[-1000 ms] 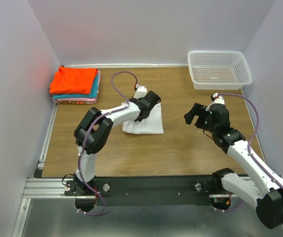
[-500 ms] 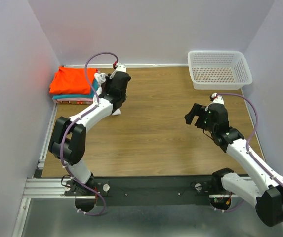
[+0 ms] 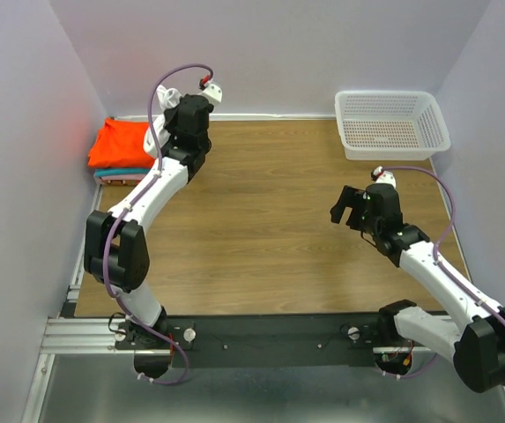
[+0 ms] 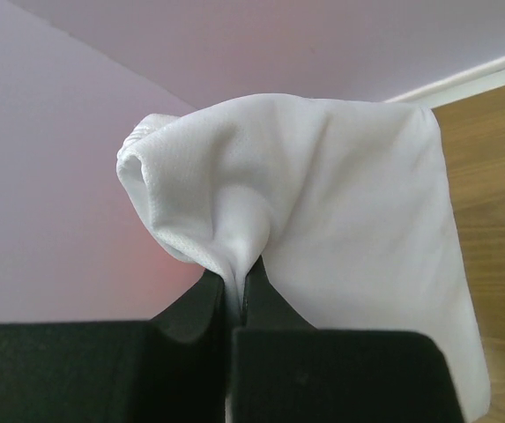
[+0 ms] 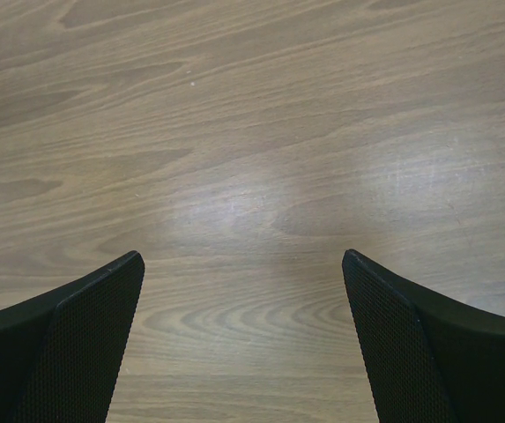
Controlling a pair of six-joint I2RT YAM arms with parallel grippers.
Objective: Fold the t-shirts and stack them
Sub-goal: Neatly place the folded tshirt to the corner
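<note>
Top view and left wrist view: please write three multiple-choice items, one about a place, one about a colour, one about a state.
1. Where is the basket? A. far right corner B. far left corner C. centre
2. The top folded shirt is: A. teal B. orange-red C. pink
3. The left gripper is: A. open B. shut on the white shirt C. shut, empty
Answers: 1 A, it stands at the far right; 2 B, orange-red lies uppermost; 3 B, it pinches the cloth.
</note>
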